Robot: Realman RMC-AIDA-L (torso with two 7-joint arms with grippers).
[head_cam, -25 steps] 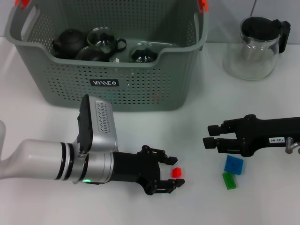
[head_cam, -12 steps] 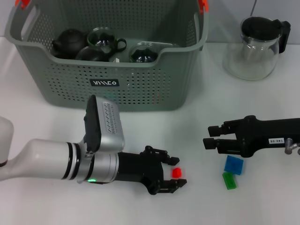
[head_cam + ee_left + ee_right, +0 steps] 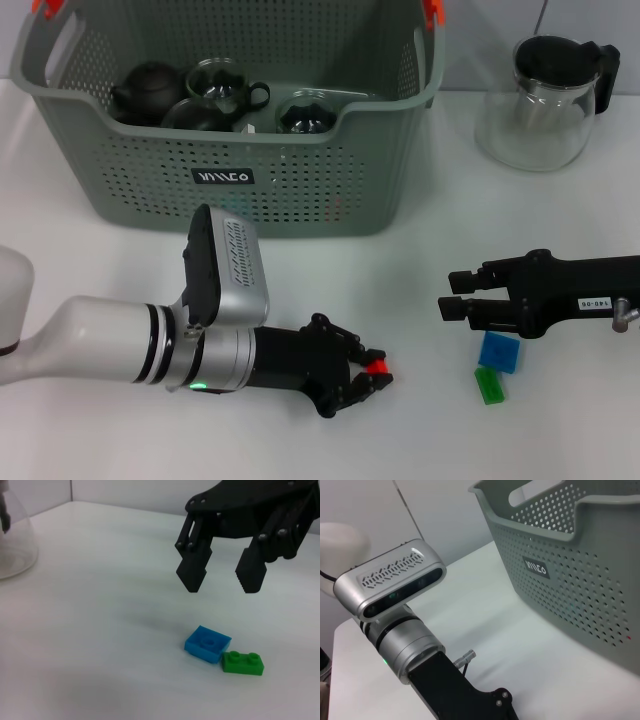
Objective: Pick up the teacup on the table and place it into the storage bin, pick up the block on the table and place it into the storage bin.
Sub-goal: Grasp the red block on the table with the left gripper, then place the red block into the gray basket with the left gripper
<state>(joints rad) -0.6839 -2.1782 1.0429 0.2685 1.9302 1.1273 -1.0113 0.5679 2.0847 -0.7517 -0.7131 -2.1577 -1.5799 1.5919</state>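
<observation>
We count three blocks: one red block [image 3: 378, 369], one blue block [image 3: 498, 352], one green block [image 3: 488, 384]; one storage bin [image 3: 300, 190]; one glass pitcher [image 3: 545, 100].

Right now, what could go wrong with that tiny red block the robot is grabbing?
The left end effector has closed on the small red block right at its fingertips, so the block might slip or pop out when lifted. The storage bin has a tall wall, so a low carry could bump it. The right end effector hangs open over the blue block, close to the path.
</observation>
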